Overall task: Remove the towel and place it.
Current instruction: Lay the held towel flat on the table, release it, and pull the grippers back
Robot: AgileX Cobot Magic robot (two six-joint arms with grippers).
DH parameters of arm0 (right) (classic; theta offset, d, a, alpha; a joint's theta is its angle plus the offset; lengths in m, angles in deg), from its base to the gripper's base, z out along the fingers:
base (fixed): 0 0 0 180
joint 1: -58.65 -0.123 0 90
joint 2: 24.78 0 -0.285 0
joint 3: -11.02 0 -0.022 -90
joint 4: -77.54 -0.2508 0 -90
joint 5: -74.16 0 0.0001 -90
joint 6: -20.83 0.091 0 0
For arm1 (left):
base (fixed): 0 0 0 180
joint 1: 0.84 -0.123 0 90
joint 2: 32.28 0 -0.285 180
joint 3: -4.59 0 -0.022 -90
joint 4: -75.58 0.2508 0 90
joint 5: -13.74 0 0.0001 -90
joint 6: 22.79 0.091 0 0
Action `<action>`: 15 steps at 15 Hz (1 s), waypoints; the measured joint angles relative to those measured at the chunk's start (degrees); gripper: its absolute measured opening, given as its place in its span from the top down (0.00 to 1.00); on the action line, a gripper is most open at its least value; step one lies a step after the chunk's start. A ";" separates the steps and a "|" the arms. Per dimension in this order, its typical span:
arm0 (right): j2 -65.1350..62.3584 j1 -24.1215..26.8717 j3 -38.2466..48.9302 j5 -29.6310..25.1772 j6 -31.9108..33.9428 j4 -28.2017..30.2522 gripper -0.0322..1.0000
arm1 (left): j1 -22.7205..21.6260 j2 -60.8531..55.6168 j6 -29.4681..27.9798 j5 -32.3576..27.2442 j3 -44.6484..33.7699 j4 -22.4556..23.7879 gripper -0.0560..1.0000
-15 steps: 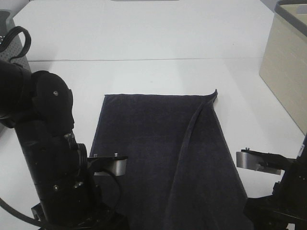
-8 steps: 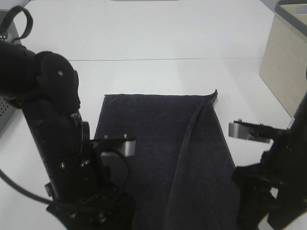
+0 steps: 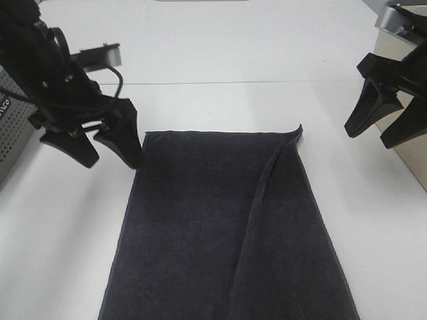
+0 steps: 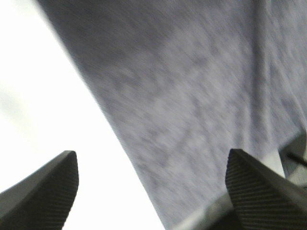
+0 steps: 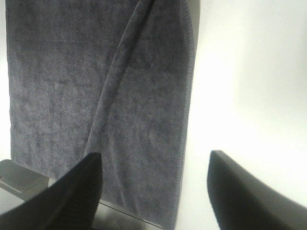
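Observation:
The towel [image 3: 227, 227] is a dark charcoal cloth lying flat on the white table, running from mid-table to the near edge, with a long raised fold along its right part ending at the far right corner. It also shows in the left wrist view [image 4: 192, 96] and the right wrist view [image 5: 96, 86]. My left gripper [image 3: 110, 150] is open and empty, hanging just left of the towel's far left corner. My right gripper [image 3: 380, 133] is open and empty, raised to the right of the towel's far right corner.
A grey perforated basket [image 3: 10, 127] stands at the left edge behind my left arm. A beige box [image 3: 400, 87] with a grey rim stands at the right edge behind my right gripper. Bare white table [image 3: 220, 53] lies beyond the towel.
Both arms have risen from the near edge and swung away from the towel's near end, the left to the far left, the right to the far right. The towel has not moved.

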 joint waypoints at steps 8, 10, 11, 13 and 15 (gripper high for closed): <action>24.92 0.11 -26.30 -4.87 -4.13 -3.15 0.36 | -9.57 15.70 5.33 1.95 16.96 0.29 0.20; 32.03 1.72 -33.92 -5.56 -4.13 -5.04 0.35 | -9.57 21.94 5.73 1.95 22.46 0.11 0.20; 33.40 2.29 -35.18 -5.79 -4.13 -5.67 0.34 | -9.57 23.09 5.79 1.95 23.49 0.11 0.20; 38.45 4.01 -39.36 -6.47 -4.13 -6.82 0.30 | -9.57 27.62 5.84 1.66 27.79 -0.17 0.20; 41.08 3.95 -40.74 -6.25 -4.13 -7.10 0.29 | -9.57 30.71 6.02 1.32 31.17 -1.78 0.20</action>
